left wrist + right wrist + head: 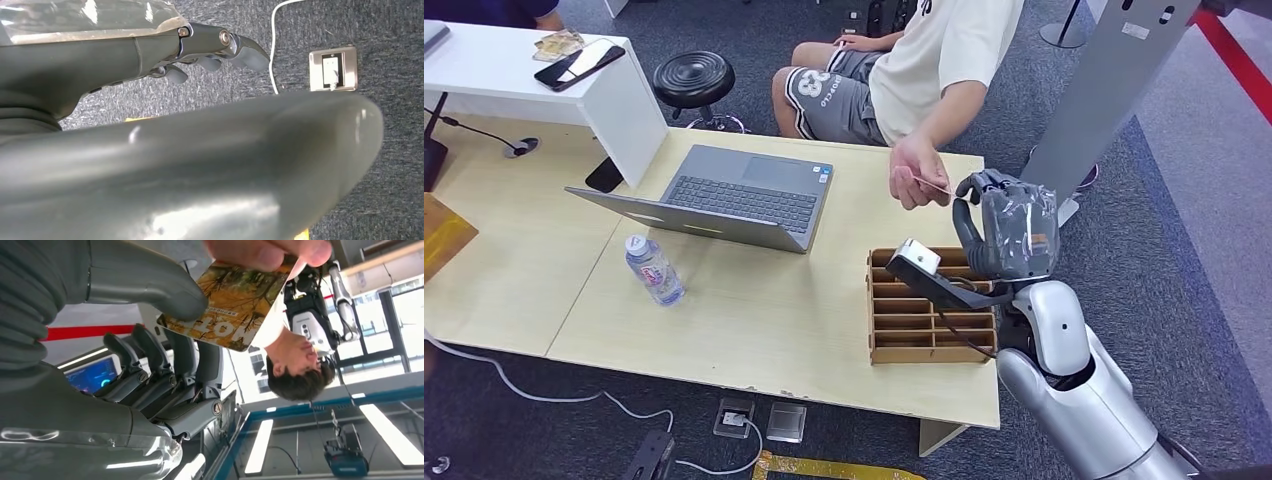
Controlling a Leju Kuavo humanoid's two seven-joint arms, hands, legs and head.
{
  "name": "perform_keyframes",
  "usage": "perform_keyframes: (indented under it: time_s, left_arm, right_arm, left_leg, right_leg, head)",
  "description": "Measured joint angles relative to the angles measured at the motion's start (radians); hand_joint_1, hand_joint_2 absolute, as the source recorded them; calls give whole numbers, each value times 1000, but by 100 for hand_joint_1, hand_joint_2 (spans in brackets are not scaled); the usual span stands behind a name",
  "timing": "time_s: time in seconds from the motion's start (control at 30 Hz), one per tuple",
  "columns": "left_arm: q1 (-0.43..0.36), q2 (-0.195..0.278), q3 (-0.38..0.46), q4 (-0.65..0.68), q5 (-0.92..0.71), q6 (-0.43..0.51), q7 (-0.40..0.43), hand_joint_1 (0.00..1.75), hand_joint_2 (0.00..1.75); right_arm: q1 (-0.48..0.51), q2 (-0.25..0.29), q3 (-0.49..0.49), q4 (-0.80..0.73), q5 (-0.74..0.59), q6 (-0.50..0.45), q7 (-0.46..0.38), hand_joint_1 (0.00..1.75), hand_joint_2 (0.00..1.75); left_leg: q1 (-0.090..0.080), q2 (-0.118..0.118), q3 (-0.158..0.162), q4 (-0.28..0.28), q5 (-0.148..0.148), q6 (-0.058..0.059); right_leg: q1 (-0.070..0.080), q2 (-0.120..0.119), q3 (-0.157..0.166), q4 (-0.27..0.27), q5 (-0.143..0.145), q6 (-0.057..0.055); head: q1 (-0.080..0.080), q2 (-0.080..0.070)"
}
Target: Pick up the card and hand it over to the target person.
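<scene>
The card, printed with an orange-brown picture, hangs in the air above the table's far right corner. My right hand is raised beside it; in the right wrist view my thumb lies on one corner of the card and my fingers stand just behind its edge. A seated person's hand pinches the card's opposite edge, their fingertips on it. My left hand hangs over the carpet with loosely bent fingers and holds nothing.
A wooden slotted rack sits on the table under my right forearm. An open laptop and a water bottle stand to the left. A white shelf with a phone is at the back left, near a black stool.
</scene>
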Motion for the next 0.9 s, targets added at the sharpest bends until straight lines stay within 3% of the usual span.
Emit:
perform_keyframes:
  time_s: [0.03, 0.23, 0.47, 0.57, 0.77, 0.9]
  left_arm:
    - [0, 0, 2, -1, 0, 1, -1, 0, 0]
    - [4, 1, 21, -1, 16, 0, -11, 0, 0]
    - [19, 0, 35, 1, 29, 7, -19, 0, 0]
    - [21, 0, 43, 0, 38, 9, -22, 0, 0]
    - [21, 5, 52, 1, 51, 14, -17, 0, 0]
    - [21, 5, 57, -1, 56, 20, -10, 0, 0]
  right_arm:
    - [-1, 0, 0, -1, 0, 1, 4, 0, 175]
    - [4, -13, -17, -46, -28, 7, 14, 0, 175]
    - [65, -72, -84, -237, -81, -66, 13, 0, 175]
    - [116, -91, -120, -321, -242, -78, -53, 0, 175]
    - [242, -130, -200, -409, -723, -47, -239, 0, 175]
    - [334, -169, -221, -423, -922, -20, -282, 0, 175]
  left_leg:
    - [0, 0, 0, 0, 0, 0]
    - [0, -1, -1, 1, 0, 0]
    - [0, -3, -2, 2, -1, 0]
    - [0, -4, -3, 3, -1, 0]
    - [0, -6, -1, 1, 0, 0]
    - [0, -7, -2, 1, 0, 0]
  right_leg:
    - [0, 0, 0, 0, 0, 0]
    - [0, 0, -1, 1, 0, 0]
    - [0, -3, -2, 2, -1, 0]
    - [0, -4, -2, 2, -2, 1]
    - [0, -6, 1, 0, -2, 0]
    - [0, -7, 1, 0, -2, 1]
  head:
    - [0, 0]
    - [0, 0]
    - [0, 0]
    - [0, 0]
    - [0, 0]
    - [0, 0]
